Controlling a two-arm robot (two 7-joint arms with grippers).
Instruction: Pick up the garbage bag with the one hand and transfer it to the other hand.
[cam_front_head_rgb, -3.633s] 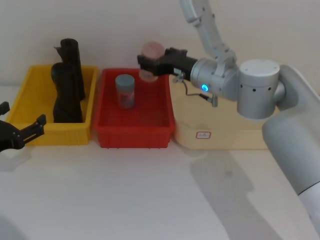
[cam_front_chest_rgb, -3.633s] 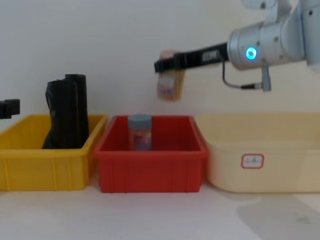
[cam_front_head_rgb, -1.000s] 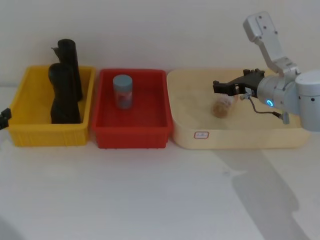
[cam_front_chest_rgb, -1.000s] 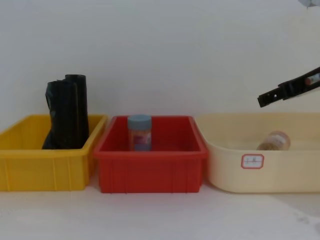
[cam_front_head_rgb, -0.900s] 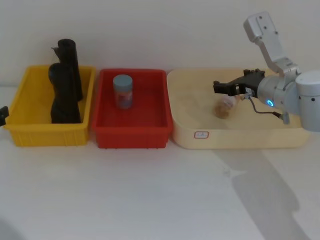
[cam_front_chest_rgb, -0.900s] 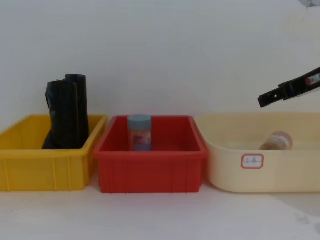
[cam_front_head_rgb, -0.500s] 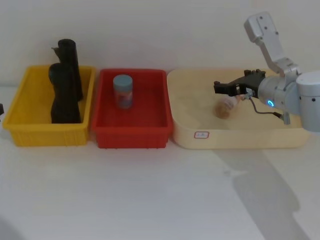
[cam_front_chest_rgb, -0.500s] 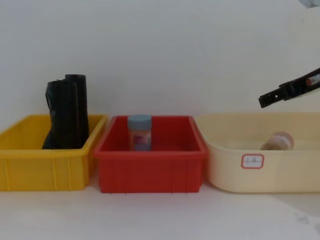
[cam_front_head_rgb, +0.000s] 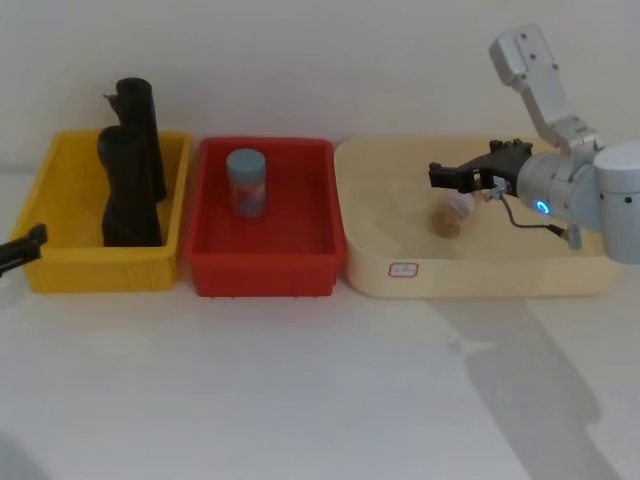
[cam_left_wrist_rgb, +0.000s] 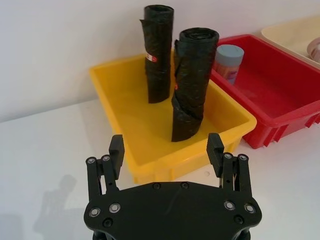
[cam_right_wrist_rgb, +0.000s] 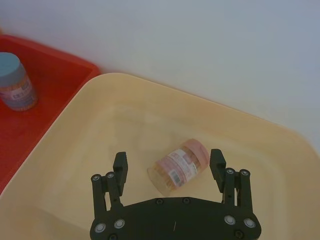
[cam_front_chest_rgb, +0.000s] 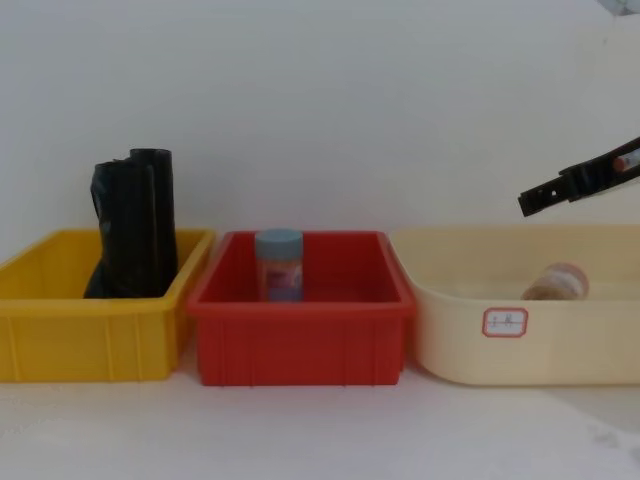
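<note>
1. The left gripper is held at the table's left edge, its fingers spread apart and empty.
2. The garbage bag is stood upright in the yellow bin, at the gripper's 2 o'clock and clear of it.
3. The right gripper, likewise spread, is poised above a jar laid sideways in the cream tub.
4. A white table is backed by a pale wall.

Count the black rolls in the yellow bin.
2, both in the yellow bin: the garbage bag toward its front, the slimmer roll behind it by the back wall. None seems hidden.
</note>
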